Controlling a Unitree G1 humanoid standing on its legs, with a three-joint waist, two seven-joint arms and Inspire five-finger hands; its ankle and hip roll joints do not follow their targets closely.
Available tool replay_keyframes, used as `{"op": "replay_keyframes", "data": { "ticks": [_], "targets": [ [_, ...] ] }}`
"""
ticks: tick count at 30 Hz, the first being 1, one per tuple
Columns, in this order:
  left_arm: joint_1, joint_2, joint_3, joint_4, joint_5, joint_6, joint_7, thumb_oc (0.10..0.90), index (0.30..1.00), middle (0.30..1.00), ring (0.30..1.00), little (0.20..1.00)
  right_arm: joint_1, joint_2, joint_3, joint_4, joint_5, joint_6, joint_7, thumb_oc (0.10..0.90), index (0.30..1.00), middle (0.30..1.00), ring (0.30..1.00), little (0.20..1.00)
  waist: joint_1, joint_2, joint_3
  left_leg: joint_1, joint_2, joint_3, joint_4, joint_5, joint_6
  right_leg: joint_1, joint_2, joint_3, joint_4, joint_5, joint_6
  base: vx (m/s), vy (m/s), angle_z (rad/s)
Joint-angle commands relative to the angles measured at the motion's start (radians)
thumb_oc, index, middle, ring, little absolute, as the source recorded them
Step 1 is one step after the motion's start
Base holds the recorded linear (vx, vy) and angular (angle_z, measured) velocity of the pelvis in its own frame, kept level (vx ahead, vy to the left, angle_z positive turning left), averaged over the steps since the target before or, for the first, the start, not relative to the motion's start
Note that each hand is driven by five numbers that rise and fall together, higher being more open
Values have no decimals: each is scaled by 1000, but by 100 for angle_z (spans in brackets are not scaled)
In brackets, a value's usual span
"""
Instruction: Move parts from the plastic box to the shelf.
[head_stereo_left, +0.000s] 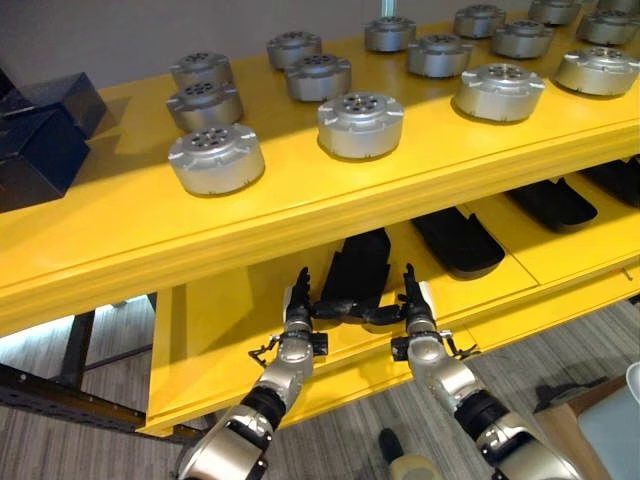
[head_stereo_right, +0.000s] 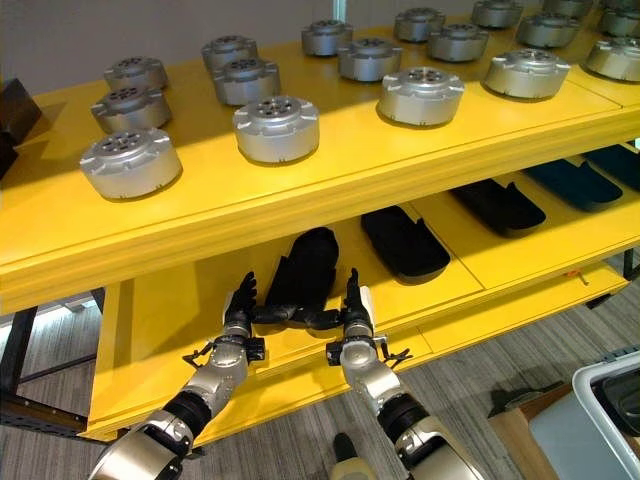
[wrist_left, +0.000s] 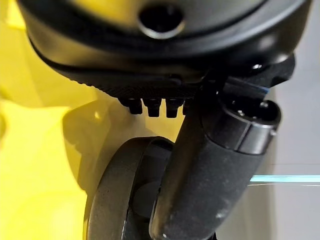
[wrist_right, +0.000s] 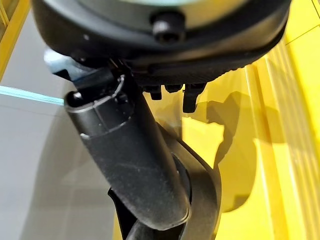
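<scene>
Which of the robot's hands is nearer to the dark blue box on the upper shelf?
Left. The left hand is at the lower shelf, on the dark blue box's side. The right hand is farther along, across the black part both hands touch.

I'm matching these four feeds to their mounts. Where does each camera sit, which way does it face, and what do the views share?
Left eye view: on the head, looking down at the yellow shelf with silver parts; both arms show, left hand and right hand on a black part.
Right eye view: same head, set slightly aside, same scene.
Left wrist view: on the left wrist, along its thumb to the black part.
Right wrist view: on the right wrist, likewise.
Shared: the black part and the shelf.
</scene>
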Motion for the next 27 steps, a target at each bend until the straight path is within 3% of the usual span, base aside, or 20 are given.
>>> {"op": "replay_keyframes", "data": {
  "ticks": [1,6,14,18,21,27],
  "targets": [
    [-115,-12,-5,-5,-15,-124,-36,900,1000,1000,1000,1000,-101,6,7,-28,-49,-51,32,900,1000,1000,1000,1000,8,-18,14,-18,46,13,99,-102,-8,33,-52,-41,114,-157,19,0,0,0],
    [-73,-32,-20,-49,-26,-143,-115,900,1000,1000,1000,1000,-114,6,1,-24,-35,-51,78,900,1000,1000,1000,1000,29,-24,19,-26,47,-3,107,-103,-6,33,-54,-50,115,-156,17,0,0,0],
    [-10,-54,-95,-96,-103,-106,-294,900,1000,1000,1000,1000,-123,12,-12,-15,52,-83,111,900,1000,1000,1000,1000,64,-38,24,-39,43,-29,114,-108,-2,36,-59,-65,111,-152,19,-12,-24,6],
    [22,-60,-116,-90,-79,-106,-302,900,1000,1000,1000,1000,-112,24,-22,-29,118,-100,147,900,1000,1000,1000,1000,72,-45,22,-38,43,-36,112,-108,0,39,-59,-69,111,-152,21,1,-39,12],
    [58,-78,-121,-83,-177,-94,-324,900,1000,1000,1000,1000,-99,40,-19,-35,141,-107,166,900,1000,1000,1000,1000,79,-51,20,-36,43,-39,109,-109,1,44,-59,-73,108,-153,22,-3,-49,5],
    [93,-87,-150,-96,-176,-101,-307,900,1000,1000,1000,1000,-100,55,-15,-44,161,-114,167,900,1000,1000,1000,1000,92,-56,24,-43,44,-47,113,-107,0,44,-62,-84,108,-150,21,-16,-35,5]
  ]
}}
